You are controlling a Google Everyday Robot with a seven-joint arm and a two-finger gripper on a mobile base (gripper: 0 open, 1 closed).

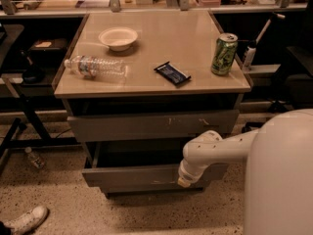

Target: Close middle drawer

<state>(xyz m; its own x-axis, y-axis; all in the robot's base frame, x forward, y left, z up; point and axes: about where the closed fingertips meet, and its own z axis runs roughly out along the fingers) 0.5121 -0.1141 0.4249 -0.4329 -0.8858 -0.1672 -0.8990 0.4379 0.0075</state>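
Speckled floor, gripper low at the middle drawer front, right end. Can't tell its spread tbh. Imo push straight back, slow, w/o skewing it.

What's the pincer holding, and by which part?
Cannot tell. The pincer is at the front of the middle drawer, near its right end; no hold shows.
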